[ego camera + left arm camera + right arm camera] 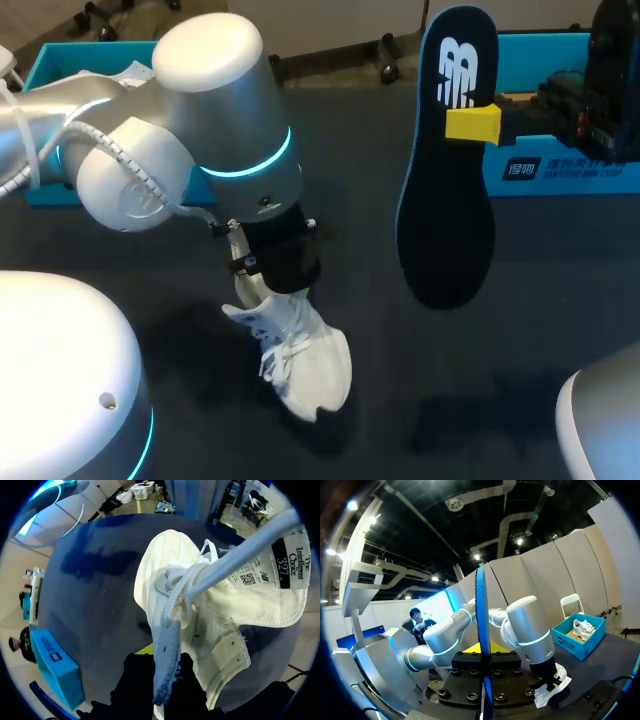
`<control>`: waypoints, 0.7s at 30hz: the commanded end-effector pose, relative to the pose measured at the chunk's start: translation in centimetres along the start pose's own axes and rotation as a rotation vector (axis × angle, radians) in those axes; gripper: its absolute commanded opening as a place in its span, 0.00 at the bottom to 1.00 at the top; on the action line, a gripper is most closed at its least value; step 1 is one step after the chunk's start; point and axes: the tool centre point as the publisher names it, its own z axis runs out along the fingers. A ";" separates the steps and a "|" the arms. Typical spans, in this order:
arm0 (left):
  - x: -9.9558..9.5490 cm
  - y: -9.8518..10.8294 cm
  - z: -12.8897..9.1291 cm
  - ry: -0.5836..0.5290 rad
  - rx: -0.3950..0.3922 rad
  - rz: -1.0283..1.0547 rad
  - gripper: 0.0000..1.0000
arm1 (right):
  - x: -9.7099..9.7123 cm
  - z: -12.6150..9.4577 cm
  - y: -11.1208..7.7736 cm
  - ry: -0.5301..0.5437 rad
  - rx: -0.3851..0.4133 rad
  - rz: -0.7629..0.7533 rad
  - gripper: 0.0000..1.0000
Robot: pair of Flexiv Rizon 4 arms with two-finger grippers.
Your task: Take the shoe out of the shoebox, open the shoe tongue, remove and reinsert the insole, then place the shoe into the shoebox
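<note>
A white shoe [303,368] hangs over the dark table, toe toward the front edge. My left gripper [274,268] stands over its opening, shut on the lace-hole edge [260,580]; in the left wrist view the shoe [167,575] stretches ahead of the gripper [162,667]. A dark insole [447,200] with a white logo hangs upright in the air to the right of the shoe. My right gripper [471,122] is shut on the insole's upper part. In the right wrist view the insole [481,620] shows edge-on between the fingers of the gripper [483,655], with the shoe [554,682] below my left arm.
A blue shoebox [45,62] stands at the back left with another white shoe [582,626] inside. A second blue shoebox [560,172] stands at the back right, behind my right gripper. My left arm's bulky joints [215,110] hang over the table's left half.
</note>
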 end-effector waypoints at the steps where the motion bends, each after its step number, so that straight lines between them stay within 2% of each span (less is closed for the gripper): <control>1: -0.2 -0.7 0.7 0.047 0.037 0.118 0.00 | -0.3 0.3 0.3 0.003 0.005 0.002 0.00; 21: -2.0 -3.1 5.5 0.103 0.036 0.223 0.00 | -0.3 0.3 0.3 0.003 0.005 0.002 0.00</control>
